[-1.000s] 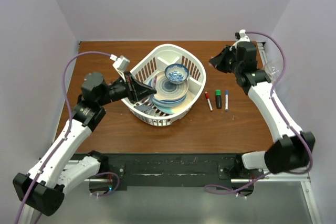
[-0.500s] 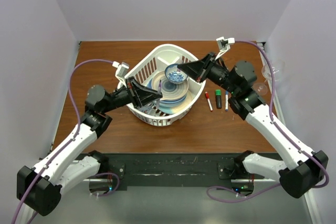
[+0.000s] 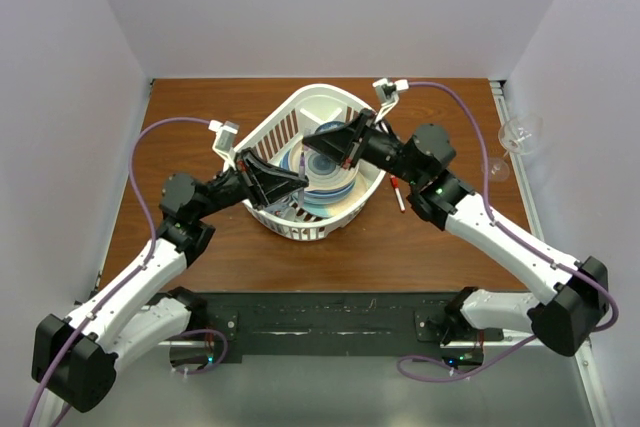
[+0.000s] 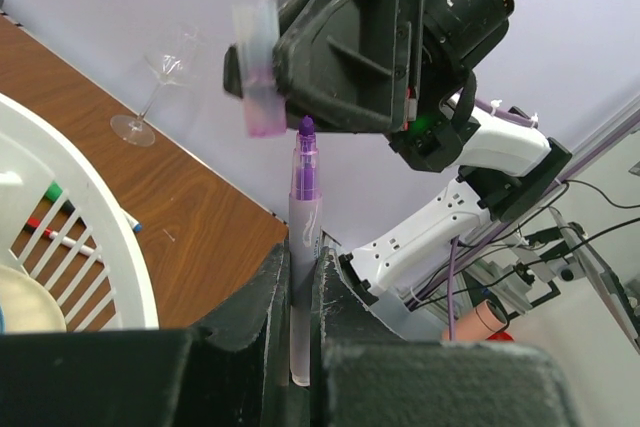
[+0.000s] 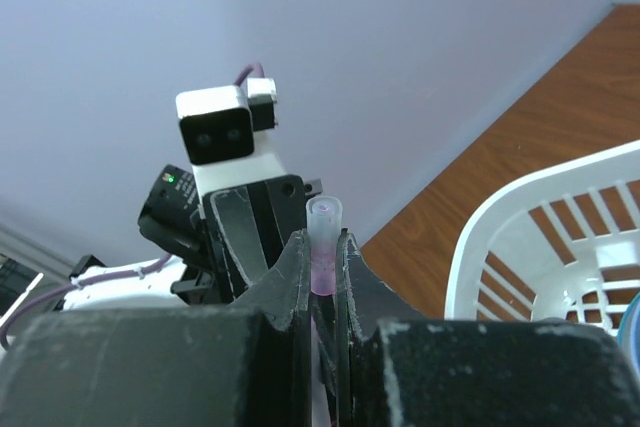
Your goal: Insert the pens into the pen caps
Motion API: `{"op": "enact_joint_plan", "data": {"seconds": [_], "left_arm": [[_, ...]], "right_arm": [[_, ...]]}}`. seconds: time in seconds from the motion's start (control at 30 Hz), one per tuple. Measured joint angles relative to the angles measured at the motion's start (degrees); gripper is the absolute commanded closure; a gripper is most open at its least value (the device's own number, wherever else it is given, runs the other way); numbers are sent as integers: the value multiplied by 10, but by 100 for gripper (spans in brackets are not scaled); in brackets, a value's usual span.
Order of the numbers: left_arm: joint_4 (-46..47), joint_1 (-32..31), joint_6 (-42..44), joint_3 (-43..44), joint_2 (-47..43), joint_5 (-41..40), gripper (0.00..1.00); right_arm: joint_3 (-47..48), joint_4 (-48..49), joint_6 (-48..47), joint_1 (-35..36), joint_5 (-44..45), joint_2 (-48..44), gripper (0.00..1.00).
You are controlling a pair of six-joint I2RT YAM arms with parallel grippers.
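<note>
My left gripper (image 4: 303,252) is shut on a white-barrelled pen (image 4: 304,197) that stands upright with its purple tip bare. My right gripper (image 5: 322,247) is shut on a clear cap with a purple tint (image 5: 324,232). In the left wrist view the cap (image 4: 258,67) hangs just left of and above the pen tip, apart from it. In the top view both grippers, left (image 3: 296,175) and right (image 3: 322,137), meet above the white basket (image 3: 320,92). A red-capped pen (image 3: 398,193) lies on the table right of the basket; the other pens there are hidden under my right arm.
The basket holds blue-patterned plates (image 3: 325,175). A wine glass (image 3: 520,132) stands at the table's right edge, also in the left wrist view (image 4: 160,67). Purple walls close in the back and both sides.
My right arm has swung from the back right corner leftward over the basket, bringing the cap close to the pen. My left gripper has shifted slightly and tilted up.
</note>
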Motion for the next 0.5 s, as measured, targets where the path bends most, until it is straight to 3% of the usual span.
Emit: {"op": "enact_joint_plan", "data": {"seconds": [0.5], "left_arm": [[1, 0, -2, -5, -8, -1, 100]], "right_arm": [[6, -10, -9, 23, 30, 14, 100]]}}
